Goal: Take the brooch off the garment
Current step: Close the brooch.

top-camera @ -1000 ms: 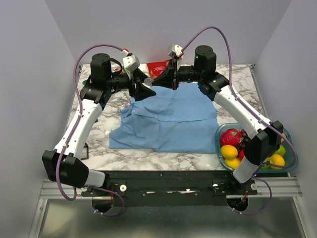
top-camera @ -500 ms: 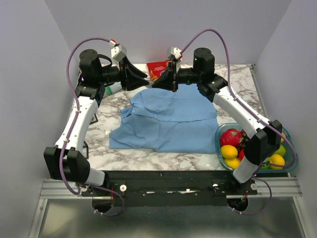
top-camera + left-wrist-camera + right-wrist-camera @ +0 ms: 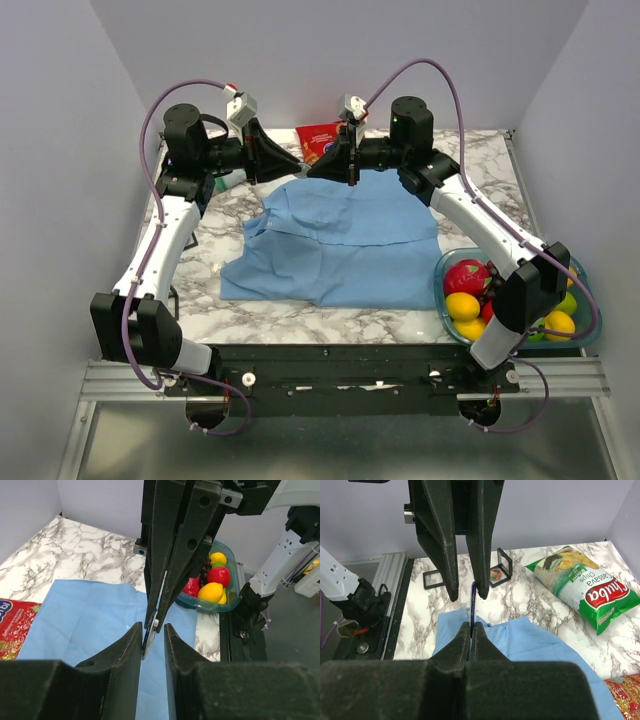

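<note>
**Brooch pinched above the garment's far edge**

The right fingers [image 3: 482, 640] are pressed together on the brooch [image 3: 472, 607]. From the right wrist it shows edge-on as a thin, dark blue sliver standing upright out of the fingertips. From the left wrist it again shows edge-on, a slim dark disc with a small pale spot on its side. In the top view it is a small pale grey shape between the fingertips.

The left fingers [image 3: 131, 645] point straight at the right ones, tip to tip, and are spread a little. The brooch's edge sits in the narrow gap between them. I cannot tell whether either left finger touches it.

Both pairs of fingers meet in the air over the far edge of the garment [image 3: 340, 245], a blue cloth spread flat across the middle of the counter [image 3: 200, 250].

A red packet [image 3: 318, 140] lies at the counter's far edge just behind the fingers. A bowl [image 3: 441, 278] of fruit sits at the near right corner.
</note>
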